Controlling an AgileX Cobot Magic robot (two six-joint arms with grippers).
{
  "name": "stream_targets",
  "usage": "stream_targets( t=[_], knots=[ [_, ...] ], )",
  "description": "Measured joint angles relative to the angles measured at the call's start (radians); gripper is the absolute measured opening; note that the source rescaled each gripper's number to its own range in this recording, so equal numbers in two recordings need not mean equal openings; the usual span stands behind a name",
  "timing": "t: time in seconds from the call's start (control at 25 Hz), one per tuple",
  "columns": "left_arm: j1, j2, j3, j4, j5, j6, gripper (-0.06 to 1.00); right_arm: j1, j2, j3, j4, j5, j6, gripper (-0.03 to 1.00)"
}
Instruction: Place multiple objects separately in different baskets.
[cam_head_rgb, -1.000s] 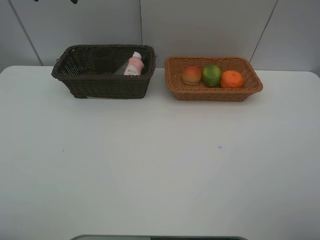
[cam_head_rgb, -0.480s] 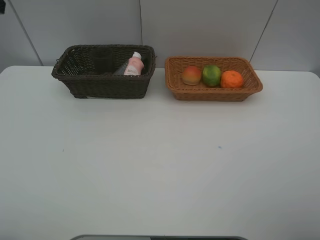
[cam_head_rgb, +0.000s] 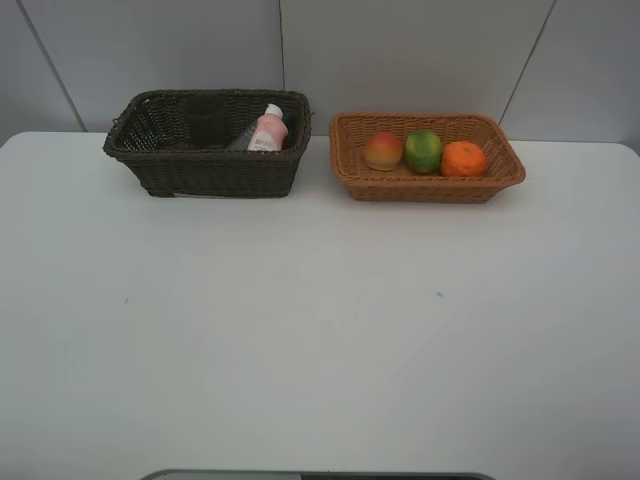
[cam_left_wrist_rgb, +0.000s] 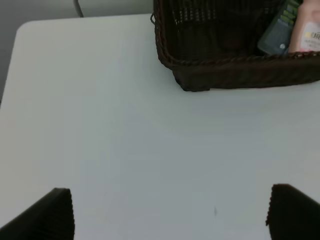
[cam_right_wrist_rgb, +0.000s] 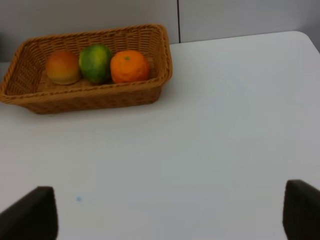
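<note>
From high up we saw a white table (cam_head_rgb: 320, 330) with a dark basket (cam_head_rgb: 210, 170) holding a pink bottle (cam_head_rgb: 267, 131), and a tan basket (cam_head_rgb: 425, 185) holding a peach (cam_head_rgb: 383, 150), green fruit (cam_head_rgb: 423, 150) and orange (cam_head_rgb: 463, 158).

Our left gripper (cam_left_wrist_rgb: 170, 212) was spread wide and empty, the dark basket (cam_left_wrist_rgb: 235, 70) well ahead.

Our right gripper (cam_right_wrist_rgb: 170, 212) was likewise wide and empty, the tan basket (cam_right_wrist_rgb: 85, 95) well ahead.

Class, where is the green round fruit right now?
In the exterior high view, the green fruit sits in the tan basket at right, between the peach and the orange.
</note>
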Motion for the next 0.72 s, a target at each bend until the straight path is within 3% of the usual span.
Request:
stream_targets(
  t=[0.2,0.56,0.72],
  knots=[
    [0.0,-0.172,0.078,0.0,0.061,-0.016,0.99,0.0,0.0,0.0,0.0,0.0,0.0,1.0],
    [0.0,-0.471,0.331,-0.008,0.06,-0.033,0.99,0.0,0.0,0.0,0.0,0.0,0.0,1.0],
    [0.0,-0.6,0.366,-0.041,0.065,-0.034,0.99,0.0,0.0,0.0,0.0,0.0,0.0,1.0]
  ],
)
